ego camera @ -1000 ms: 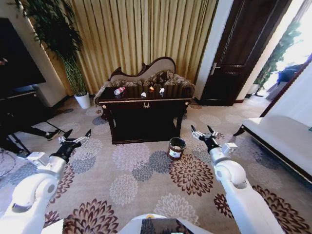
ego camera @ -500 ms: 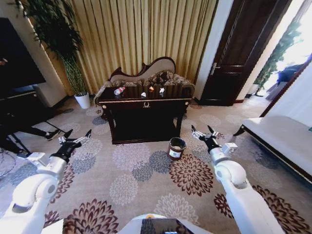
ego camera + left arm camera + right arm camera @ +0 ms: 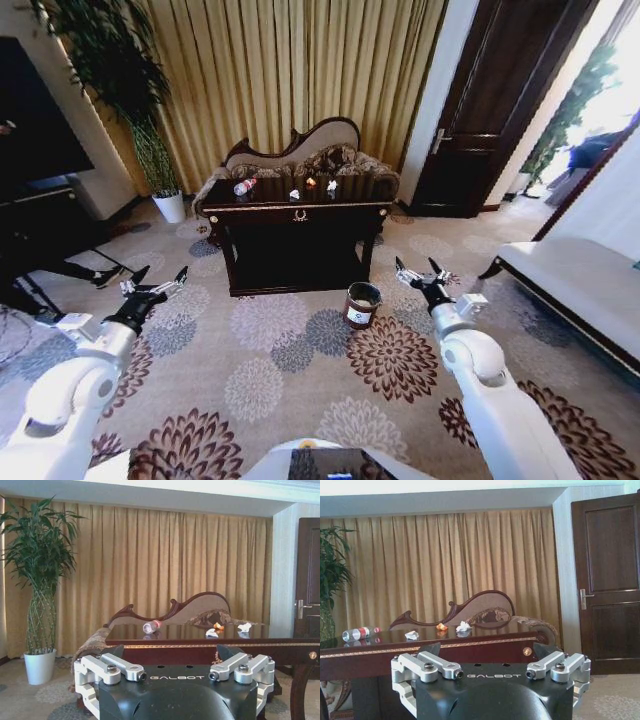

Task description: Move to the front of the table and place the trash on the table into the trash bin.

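- The right tool (image 3: 424, 272) is sitting slightly farther right than a second ago; the rest of the scene is staying as it was
- Both tools are hanging over the carpet, higher than the surface, with fingers spread wide, empty, the left tool (image 3: 155, 285) off the surface's left corner
- The bottle (image 3: 244, 186), paper scraps (image 3: 294, 194) and orange bit (image 3: 311, 183) are lying on the surface (image 3: 300, 213)
- The trash bin (image 3: 361, 304) is standing on the carpet near the surface's front right leg
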You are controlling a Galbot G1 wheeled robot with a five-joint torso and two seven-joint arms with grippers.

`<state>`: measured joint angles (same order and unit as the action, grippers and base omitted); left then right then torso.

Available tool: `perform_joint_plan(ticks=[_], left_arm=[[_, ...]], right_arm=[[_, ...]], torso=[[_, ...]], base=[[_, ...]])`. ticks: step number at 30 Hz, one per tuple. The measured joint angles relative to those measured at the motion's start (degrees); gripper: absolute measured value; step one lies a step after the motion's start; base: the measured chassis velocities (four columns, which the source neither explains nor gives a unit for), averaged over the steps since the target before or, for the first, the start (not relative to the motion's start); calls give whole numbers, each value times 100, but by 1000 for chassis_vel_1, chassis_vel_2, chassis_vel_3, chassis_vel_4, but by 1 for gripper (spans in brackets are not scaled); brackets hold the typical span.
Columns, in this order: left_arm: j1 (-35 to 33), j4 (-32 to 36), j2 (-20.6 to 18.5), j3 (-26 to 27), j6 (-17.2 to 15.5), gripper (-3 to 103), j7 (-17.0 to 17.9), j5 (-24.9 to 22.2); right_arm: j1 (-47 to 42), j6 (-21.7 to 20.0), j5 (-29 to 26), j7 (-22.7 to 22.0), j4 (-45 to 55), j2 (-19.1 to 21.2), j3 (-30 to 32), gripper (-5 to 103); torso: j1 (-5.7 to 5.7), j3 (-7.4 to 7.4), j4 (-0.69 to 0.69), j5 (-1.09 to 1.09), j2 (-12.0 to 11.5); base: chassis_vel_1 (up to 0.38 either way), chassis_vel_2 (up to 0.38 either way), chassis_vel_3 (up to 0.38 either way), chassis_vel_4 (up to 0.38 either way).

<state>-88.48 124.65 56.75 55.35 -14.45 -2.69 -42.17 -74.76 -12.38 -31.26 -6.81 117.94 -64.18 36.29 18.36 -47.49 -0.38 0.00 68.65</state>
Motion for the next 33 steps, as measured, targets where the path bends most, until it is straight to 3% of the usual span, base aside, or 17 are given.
perform_joint_plan(ticks=[33], left_arm=[[5,13,-23,13,0,100,-4,-1]], right_arm=[[-6,3,8,0,26,11,-41,100]], torso=[[2,-1,0,0,-1]], base=[[-98,96,97,-97]])
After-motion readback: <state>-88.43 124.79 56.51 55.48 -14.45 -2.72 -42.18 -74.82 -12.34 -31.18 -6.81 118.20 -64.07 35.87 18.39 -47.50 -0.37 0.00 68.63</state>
